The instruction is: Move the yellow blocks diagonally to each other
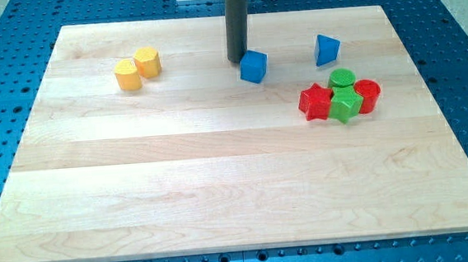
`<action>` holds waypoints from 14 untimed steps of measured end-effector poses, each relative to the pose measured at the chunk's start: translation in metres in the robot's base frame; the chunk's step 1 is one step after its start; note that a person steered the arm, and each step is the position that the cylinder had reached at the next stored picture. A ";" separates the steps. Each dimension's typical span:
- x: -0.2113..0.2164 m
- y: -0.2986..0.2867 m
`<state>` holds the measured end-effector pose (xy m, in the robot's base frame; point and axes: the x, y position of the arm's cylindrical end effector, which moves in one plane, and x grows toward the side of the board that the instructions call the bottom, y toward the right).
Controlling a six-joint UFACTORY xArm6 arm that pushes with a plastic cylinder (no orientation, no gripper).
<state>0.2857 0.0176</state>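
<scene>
Two yellow blocks lie at the board's upper left, touching. One yellow block (128,75) is lower left, the other yellow hexagonal block (147,62) is upper right of it. My tip (236,60) rests on the board at the top centre, right beside the left side of a blue cube (253,66). The tip is far to the right of both yellow blocks.
A blue triangular block (326,49) lies at the upper right. Below it sits a cluster: a green cylinder (342,79), a red cylinder (367,95), a green block (345,105) and a red star-shaped block (315,102). The wooden board (222,190) lies on a blue perforated table.
</scene>
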 end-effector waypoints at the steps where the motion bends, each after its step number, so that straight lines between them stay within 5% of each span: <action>1: -0.041 -0.031; 4: 0.055 -0.165; 6: 0.022 -0.178; 8: 0.052 -0.225; 10: 0.161 -0.230; 11: 0.156 -0.230; 13: 0.235 -0.244; 14: 0.231 -0.166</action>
<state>0.5172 -0.1483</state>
